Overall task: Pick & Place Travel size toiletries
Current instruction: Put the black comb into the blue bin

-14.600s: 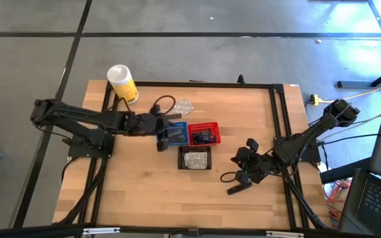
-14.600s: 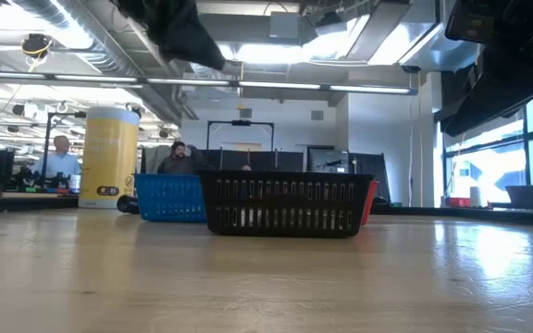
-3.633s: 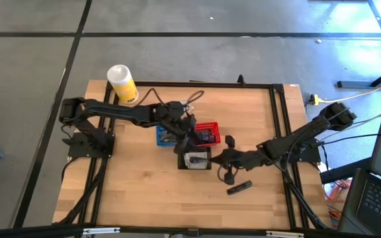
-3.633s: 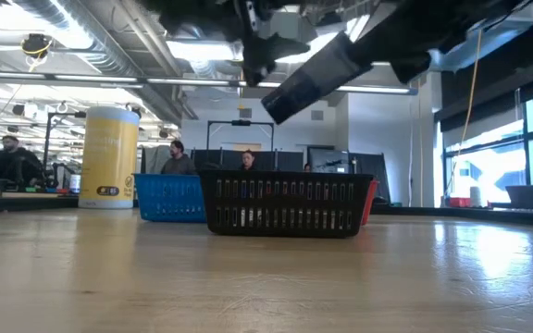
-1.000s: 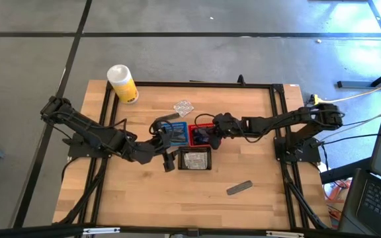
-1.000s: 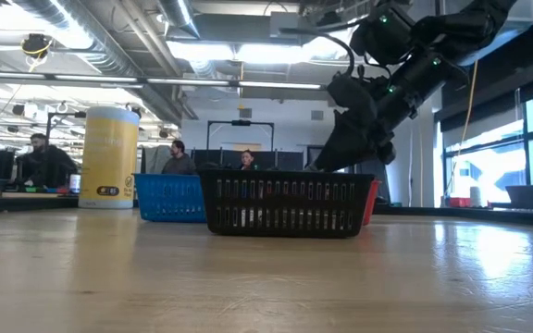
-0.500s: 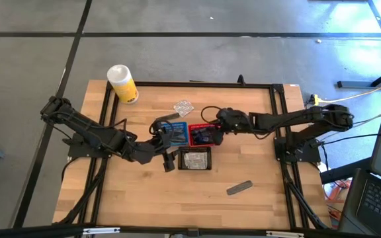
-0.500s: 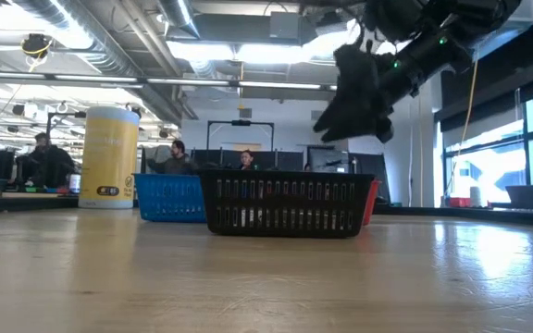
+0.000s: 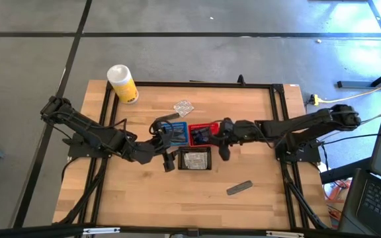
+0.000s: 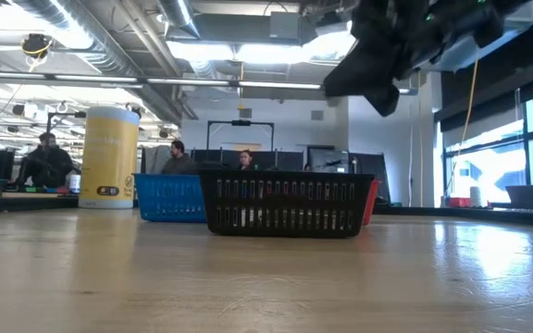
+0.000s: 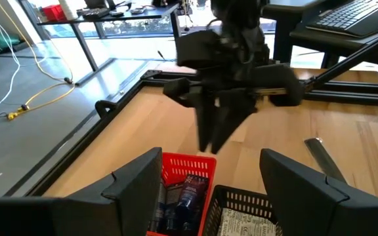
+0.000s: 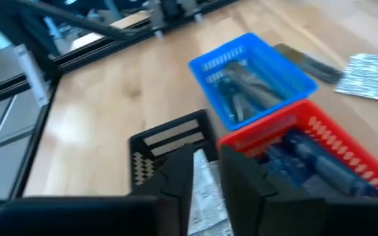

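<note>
Three small mesh baskets stand mid-table. The blue basket holds slim grey tubes. In the red basket lie dark navy tubes. A crinkly packet lies in the black basket. A dark sachet lies flat on the table near its front. A clear packet and a grey tube lie behind the baskets. My right gripper hangs above the baskets' right side, its fingers a narrow gap apart and empty. My left gripper waits open, left of the black basket.
A white-and-yellow canister stands at the table's far left corner. A black frame runs round the tabletop. Bare wood lies left of and in front of the baskets. People sit at desks in the room beyond the table.
My right gripper has risen and moved away from the table's near edge to over the red basket, tipping less steeply downward. The baskets have stayed where they were.
</note>
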`<state>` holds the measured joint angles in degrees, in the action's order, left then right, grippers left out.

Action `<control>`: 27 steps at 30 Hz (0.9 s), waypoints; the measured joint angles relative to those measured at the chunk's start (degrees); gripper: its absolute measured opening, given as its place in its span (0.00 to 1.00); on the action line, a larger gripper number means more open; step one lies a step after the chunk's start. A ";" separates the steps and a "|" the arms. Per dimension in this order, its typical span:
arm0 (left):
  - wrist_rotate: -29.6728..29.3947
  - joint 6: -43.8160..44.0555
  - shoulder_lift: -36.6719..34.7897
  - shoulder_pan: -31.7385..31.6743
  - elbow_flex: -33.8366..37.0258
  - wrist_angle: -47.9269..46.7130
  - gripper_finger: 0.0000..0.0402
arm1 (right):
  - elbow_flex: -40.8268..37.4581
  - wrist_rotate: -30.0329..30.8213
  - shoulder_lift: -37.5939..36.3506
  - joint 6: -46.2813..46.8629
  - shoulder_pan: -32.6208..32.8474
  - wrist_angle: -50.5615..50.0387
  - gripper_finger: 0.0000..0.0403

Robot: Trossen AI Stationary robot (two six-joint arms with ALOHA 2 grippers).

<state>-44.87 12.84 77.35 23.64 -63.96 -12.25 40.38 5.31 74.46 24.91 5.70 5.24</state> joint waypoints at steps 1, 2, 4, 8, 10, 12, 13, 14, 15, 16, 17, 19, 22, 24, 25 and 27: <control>-0.02 0.00 0.00 -0.01 0.00 0.00 0.63 | 0.00 0.04 -0.03 -0.07 0.84 0.10 0.18; -0.02 -0.02 0.01 -0.02 0.00 0.00 0.63 | 0.00 0.04 -0.03 -0.09 1.65 0.14 0.16; 0.00 -0.02 0.00 -0.09 0.00 0.00 0.63 | 0.00 0.10 -0.03 -0.31 3.24 0.23 0.13; -0.02 -0.02 0.01 -0.13 0.00 0.00 0.63 | 0.00 2.30 -0.03 -1.70 7.15 0.26 0.06; -0.02 -0.02 0.02 -0.13 0.00 0.00 0.63 | 0.00 4.19 -0.03 -2.70 9.49 0.27 0.03; -0.02 -0.02 0.02 -0.13 0.00 0.00 0.63 | 0.00 6.03 -0.03 -3.16 11.82 0.27 0.01; -0.01 -0.02 0.02 -0.13 0.00 0.00 0.63 | 0.00 7.15 -0.03 -3.33 13.05 0.27 0.01; -0.02 -0.02 0.02 -0.13 0.00 0.00 0.63 | 0.00 8.49 -0.03 -3.35 14.33 0.26 0.01; -0.02 -0.02 0.02 -0.13 0.00 0.00 0.63 | 0.00 9.88 -0.03 -3.39 15.60 0.27 0.02; -0.02 -0.02 0.02 -0.13 0.00 0.00 0.63 | 0.00 11.34 -0.03 -3.49 16.92 0.27 0.02; -0.02 0.00 0.02 -0.13 0.00 0.00 0.63 | 0.00 12.68 -0.03 -3.55 18.11 0.27 0.02; -0.02 0.00 0.02 -0.13 0.00 0.00 0.63 | 0.00 14.92 -0.03 -4.12 20.36 0.27 0.02; -0.02 0.00 0.02 -0.13 0.00 0.00 0.63 | 0.00 18.17 -0.03 -5.00 23.89 0.27 0.01; -0.02 0.00 0.02 -0.13 0.00 0.00 0.63 | 0.00 20.81 -0.01 -6.50 26.56 0.60 0.01; -0.02 0.00 0.01 -0.13 0.00 0.00 0.63 | 0.00 22.08 0.03 -7.67 27.88 1.03 0.01; -0.02 -0.02 0.02 -0.13 -0.01 0.00 0.63 | 0.00 24.28 0.31 -10.00 30.26 2.16 0.01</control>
<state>-44.88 12.82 77.36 23.51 -63.97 -12.25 40.38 29.59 74.78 14.91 35.95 7.40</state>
